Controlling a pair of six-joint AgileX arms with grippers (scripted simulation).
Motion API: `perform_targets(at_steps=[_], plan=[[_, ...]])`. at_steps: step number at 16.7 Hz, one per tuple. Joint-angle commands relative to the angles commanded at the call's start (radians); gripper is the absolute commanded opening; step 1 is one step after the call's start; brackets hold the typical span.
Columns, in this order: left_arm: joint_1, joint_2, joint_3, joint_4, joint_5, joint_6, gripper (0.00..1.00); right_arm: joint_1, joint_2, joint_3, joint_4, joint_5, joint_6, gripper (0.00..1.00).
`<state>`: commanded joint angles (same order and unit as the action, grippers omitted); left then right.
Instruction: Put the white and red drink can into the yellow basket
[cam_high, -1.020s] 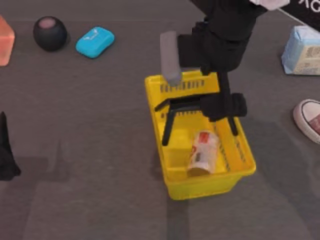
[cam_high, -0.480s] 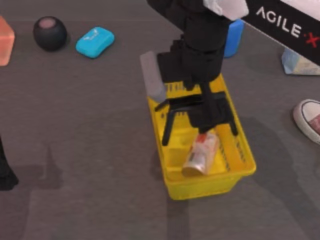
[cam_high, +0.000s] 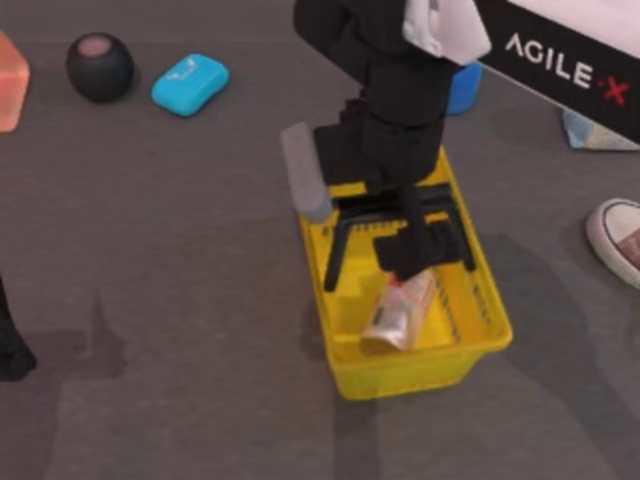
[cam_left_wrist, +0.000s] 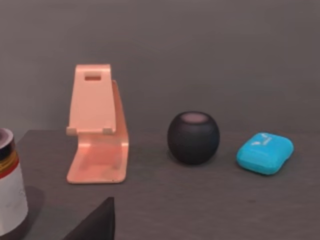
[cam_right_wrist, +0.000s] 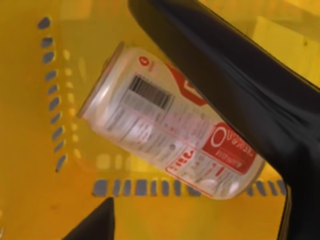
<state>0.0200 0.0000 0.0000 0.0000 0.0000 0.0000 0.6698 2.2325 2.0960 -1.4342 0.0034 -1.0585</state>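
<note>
- Your right jaws hang inside the yellow basket, open near the white and red drink can.
- Release done; the left arm is parked.

Top view overhead; right wrist close inside yellow basket — shared; left wrist low, table-level.

Black ball beside cyan case; sneaker right.
</note>
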Motion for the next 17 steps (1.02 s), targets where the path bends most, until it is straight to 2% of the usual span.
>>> perform_targets(at_steps=[3, 16, 17], plan=[[0.000, 0.000, 0.000, 0.000, 0.000, 0.000, 1.00, 0.000, 0.000, -0.002, 0.001, 0.000, 0.000, 1.00], [0.000, 0.000, 0.000, 0.000, 0.000, 0.000, 1.00, 0.000, 0.000, -0.002, 0.001, 0.000, 0.000, 0.02], [0.000, 0.000, 0.000, 0.000, 0.000, 0.000, 1.00, 0.000, 0.000, -0.002, 0.001, 0.000, 0.000, 0.00]])
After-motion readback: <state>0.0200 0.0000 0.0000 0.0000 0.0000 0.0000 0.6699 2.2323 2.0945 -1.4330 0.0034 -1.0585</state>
